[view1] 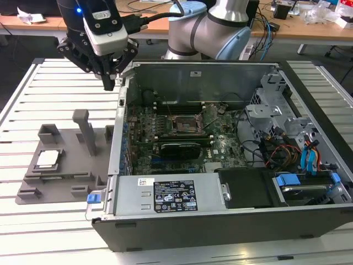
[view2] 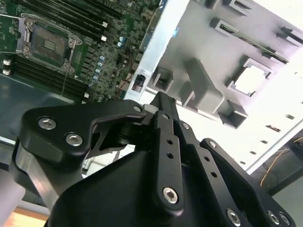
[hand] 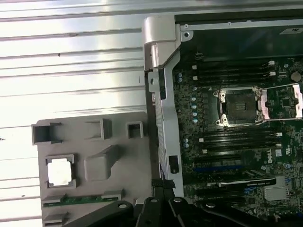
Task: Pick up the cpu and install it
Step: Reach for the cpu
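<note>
Here we are: the end effector (view1: 108, 83) hangs high at about ten o'clock in the exterior view. It is over the slatted counter (view1: 55, 94), just off the far corner of the open computer case (view1: 231, 226), fingers clenched together on nothing at all. The cpu (view1: 47, 158) lies flat in its pocket in the grey tray (view1: 66, 178), at roughly seven o'clock from the end effector and well apart from it. Now the dangers, as I judge them. Fingers arriving pressed shut would land on the metal lid, not around it. The pocket's raised walls look tight, so a crooked approach could tip or skid the chip. The tray's tall post (view1: 85, 130), at two o'clock from the chip, could get clipped. The socket (view1: 186, 124) sits at about three o'clock, beyond the case's side wall. A low carry could strike that edge, and a tilted or wrongly turned chip could harm the contacts. As for writing, a large black label (view1: 174, 196) at six o'clock on the case's near side carries fine print and symbols. A smaller sticker (view1: 196, 73) sits at twelve on the far wall, and neither can be made out.
</note>
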You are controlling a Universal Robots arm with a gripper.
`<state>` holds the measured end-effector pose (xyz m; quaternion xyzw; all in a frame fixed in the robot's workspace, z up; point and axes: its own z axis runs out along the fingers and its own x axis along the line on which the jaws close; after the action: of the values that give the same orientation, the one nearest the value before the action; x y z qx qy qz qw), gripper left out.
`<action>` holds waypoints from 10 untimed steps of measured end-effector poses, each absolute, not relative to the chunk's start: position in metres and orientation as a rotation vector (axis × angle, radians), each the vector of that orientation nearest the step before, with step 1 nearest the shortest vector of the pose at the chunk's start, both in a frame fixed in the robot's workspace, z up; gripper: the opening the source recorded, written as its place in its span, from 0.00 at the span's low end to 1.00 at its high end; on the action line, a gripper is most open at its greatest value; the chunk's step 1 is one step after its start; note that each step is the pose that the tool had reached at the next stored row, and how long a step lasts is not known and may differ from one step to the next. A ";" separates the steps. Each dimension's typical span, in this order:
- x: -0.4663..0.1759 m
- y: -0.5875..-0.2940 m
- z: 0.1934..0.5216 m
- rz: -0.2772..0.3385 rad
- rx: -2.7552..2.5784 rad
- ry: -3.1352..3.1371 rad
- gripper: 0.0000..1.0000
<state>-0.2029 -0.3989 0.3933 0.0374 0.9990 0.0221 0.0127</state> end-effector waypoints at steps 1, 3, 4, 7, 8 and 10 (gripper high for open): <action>-0.206 -0.399 0.393 0.069 0.116 3.113 0.11; -0.211 -0.399 0.393 0.069 0.117 3.113 0.11; -0.216 -0.399 0.393 0.069 0.117 3.113 0.11; -0.224 -0.399 0.393 0.069 0.117 3.113 0.11; -0.226 -0.399 0.393 0.069 0.117 3.113 0.11; -0.231 -0.399 0.393 0.069 0.117 3.113 0.11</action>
<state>-0.2314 -0.3988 0.3931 0.0374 0.9990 0.0221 0.0127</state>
